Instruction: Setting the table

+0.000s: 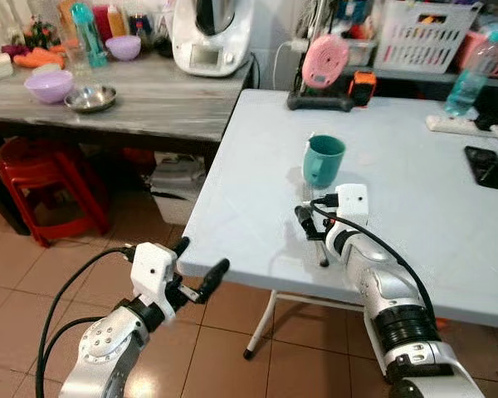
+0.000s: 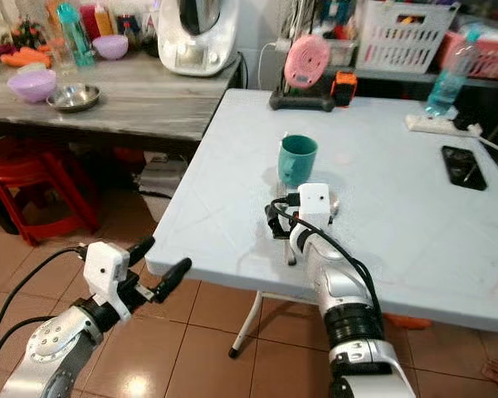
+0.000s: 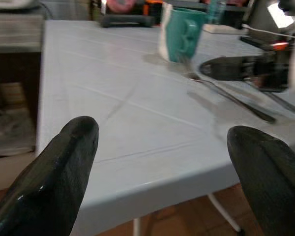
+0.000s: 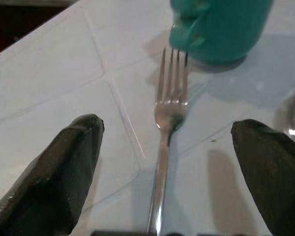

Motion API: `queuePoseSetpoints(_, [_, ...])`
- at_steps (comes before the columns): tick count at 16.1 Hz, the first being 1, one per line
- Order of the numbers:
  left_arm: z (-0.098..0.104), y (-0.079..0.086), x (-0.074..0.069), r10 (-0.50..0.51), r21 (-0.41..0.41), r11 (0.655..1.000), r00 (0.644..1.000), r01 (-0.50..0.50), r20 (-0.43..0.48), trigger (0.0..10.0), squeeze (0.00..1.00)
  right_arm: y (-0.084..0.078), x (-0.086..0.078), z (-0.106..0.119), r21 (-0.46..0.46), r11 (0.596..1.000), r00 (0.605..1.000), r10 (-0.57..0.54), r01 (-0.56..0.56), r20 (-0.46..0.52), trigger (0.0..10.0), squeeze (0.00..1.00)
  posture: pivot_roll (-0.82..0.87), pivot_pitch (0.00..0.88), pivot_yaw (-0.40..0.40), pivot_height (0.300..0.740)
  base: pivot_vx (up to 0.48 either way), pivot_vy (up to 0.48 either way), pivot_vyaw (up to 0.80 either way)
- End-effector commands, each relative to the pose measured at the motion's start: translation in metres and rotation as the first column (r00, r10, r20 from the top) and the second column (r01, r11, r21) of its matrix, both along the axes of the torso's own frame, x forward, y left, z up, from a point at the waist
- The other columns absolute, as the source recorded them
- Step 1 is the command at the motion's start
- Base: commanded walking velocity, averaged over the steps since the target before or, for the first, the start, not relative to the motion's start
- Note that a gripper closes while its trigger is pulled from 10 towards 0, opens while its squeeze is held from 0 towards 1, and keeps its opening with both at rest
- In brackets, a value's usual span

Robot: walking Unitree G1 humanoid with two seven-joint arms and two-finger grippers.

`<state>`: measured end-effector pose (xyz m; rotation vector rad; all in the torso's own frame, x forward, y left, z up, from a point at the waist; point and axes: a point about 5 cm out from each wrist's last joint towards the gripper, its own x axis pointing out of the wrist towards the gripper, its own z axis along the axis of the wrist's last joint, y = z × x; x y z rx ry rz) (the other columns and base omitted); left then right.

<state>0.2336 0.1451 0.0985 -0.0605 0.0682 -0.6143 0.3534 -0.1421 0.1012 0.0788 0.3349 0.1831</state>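
Apparently just placed, the slim silver metal fork (image 4: 163, 147) lies on the pale blue worktop (image 1: 415, 207) near the teal ceramic mug (image 1: 323, 159), between the right gripper's (image 4: 164, 172) wide jaws, which should next withdraw; left gripper (image 1: 203, 265) hovers open.

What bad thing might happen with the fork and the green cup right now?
1. The fork lies flat on the table with its tines almost at the teal cup. If the open right gripper pushes forward, it may shove the fork into the cup and tip it.
2. A flat fork is thin, so the gripper fingers might slip off it.
3. The left gripper, open, hovers by the table's edge and might bump it.
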Motion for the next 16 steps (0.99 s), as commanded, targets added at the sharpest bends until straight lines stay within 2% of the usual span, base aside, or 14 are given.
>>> queuePoseSetpoints(1, [0.004, -0.001, -0.002, -0.034, 0.014, 0.999, 0.999, 0.034, 0.012, 10.0, 0.0, -0.002, 0.003, -0.001, 0.022, 1.0, 1.0, 0.004, -0.003, -0.022, 10.0, 0.0, 0.07, 0.096, 0.008, 0.74, 0.0, 0.0, 0.0])
queuePoseSetpoints(4, [0.004, -0.001, -0.003, -0.045, 0.023, 0.999, 0.999, 0.045, 0.003, 10.0, 0.0, 0.003, 0.005, -0.007, 0.03, 0.999, 0.998, 0.034, -0.032, -0.062, 10.0, 0.0, 0.07, 0.101, 0.009, 0.74, 0.0, 0.0, 0.0])
queuePoseSetpoints(7, [0.003, -0.004, -0.003, -0.06, 0.028, 0.998, 0.998, 0.06, 0.0, 10.0, 0.0, 0.015, 0.002, -0.014, 0.023, 0.995, 0.992, 0.097, -0.095, -0.08, 10.0, 0.0, 0.06, 0.097, 0.007, 0.74, 0.0, 0.0, 0.0])
queuePoseSetpoints(8, [0.003, -0.005, -0.004, -0.063, 0.026, 0.998, 0.998, 0.063, -0.002, 10.0, 0.0, 0.019, -0.002, -0.019, 0.011, 0.993, 0.988, 0.121, -0.121, -0.1, 2.4, 0.0, 0.06, 0.096, 0.005, 0.74, 0.0, 0.0, 0.0])
queuePoseSetpoints(9, [0.002, -0.005, -0.004, -0.064, 0.025, 0.998, 0.998, 0.064, -0.002, 10.0, 0.0, 0.019, -0.003, -0.02, 0.011, 0.992, 0.986, 0.127, -0.126, -0.106, 2.4, 0.0, 0.06, 0.096, 0.005, 0.74, 0.0, 0.0, 0.0])
queuePoseSetpoints(10, [0.001, -0.006, -0.005, -0.073, 0.023, 0.997, 0.997, 0.073, -0.008, 10.0, 0.0, 0.021, -0.006, -0.026, -0.019, 0.988, 0.981, 0.148, -0.151, -0.127, 0.0, 0.0, 0.06, 0.095, 0.005, 0.74, 0.0, 0.0, 0.0])
queuePoseSetpoints(12, [-0.001, -0.007, -0.005, -0.081, 0.025, 0.996, 0.997, 0.082, -0.013, 10.0, 0.0, 0.019, -0.008, -0.03, -0.09, 0.977, 0.972, 0.179, -0.194, -0.153, 0.7, 0.0, 0.06, 0.097, 0.006, 0.74, 0.0, 0.0, 0.0])
queuePoseSetpoints(16, [-0.002, -0.009, -0.005, -0.094, 0.029, 0.995, 0.995, 0.094, -0.016, 10.0, 0.0, 0.017, -0.006, -0.031, -0.125, 0.97, 0.97, 0.187, -0.208, -0.158, 0.0, 0.0, 0.06, 0.097, 0.008, 0.74, 0.0, 0.0, 0.0])
